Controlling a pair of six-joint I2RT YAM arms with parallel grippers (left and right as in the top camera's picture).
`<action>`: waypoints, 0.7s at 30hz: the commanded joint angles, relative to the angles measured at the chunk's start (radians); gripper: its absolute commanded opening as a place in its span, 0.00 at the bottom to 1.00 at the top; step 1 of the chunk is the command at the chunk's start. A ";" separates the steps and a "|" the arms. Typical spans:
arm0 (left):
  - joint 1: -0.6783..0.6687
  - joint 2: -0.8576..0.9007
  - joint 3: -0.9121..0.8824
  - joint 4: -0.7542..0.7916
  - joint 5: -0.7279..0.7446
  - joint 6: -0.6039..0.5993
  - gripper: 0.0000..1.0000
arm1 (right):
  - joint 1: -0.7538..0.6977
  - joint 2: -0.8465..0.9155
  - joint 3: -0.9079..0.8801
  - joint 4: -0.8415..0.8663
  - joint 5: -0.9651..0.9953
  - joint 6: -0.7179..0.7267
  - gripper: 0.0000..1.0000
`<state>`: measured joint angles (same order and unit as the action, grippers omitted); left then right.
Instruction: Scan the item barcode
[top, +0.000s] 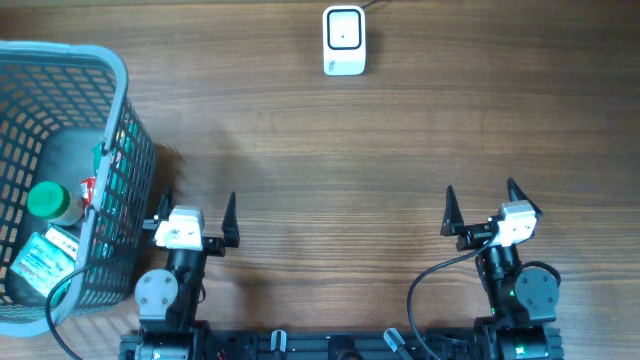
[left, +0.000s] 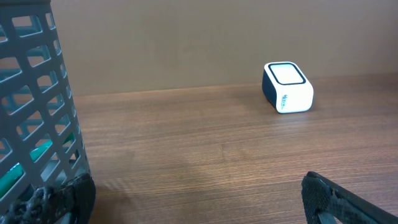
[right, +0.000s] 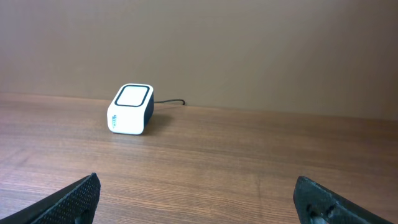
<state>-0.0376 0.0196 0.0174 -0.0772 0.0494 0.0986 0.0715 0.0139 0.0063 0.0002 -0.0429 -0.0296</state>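
Note:
The white barcode scanner (top: 344, 40) with a dark-framed window sits at the far middle of the wooden table, its cable leading off the back edge. It shows in the left wrist view (left: 288, 87) and the right wrist view (right: 132, 109). Items lie in the grey basket (top: 107, 150) at the left: a green-capped bottle (top: 48, 200) and a printed teal packet (top: 45, 258). My left gripper (top: 198, 205) stands open beside the basket, nothing between its fingers (left: 196, 200). At the near right my right gripper (top: 480, 195) is open and empty too (right: 198, 196).
The basket's lattice wall (left: 37, 93) rises right against my left gripper's left finger. A black cable (top: 430, 285) loops by the right arm's base. Bare wood lies between both grippers and the scanner.

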 joint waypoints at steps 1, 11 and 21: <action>0.002 -0.002 -0.012 0.006 -0.003 -0.003 1.00 | -0.001 0.006 -0.001 0.003 0.019 0.010 1.00; 0.002 -0.002 -0.011 0.026 0.186 -0.063 1.00 | -0.001 0.006 -0.001 0.003 0.019 0.010 1.00; 0.002 0.007 0.147 0.003 0.336 -0.146 1.00 | -0.001 0.006 -0.001 0.003 0.019 0.010 1.00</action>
<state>-0.0376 0.0196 0.0605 -0.0601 0.3489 -0.0025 0.0715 0.0139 0.0063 0.0002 -0.0429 -0.0296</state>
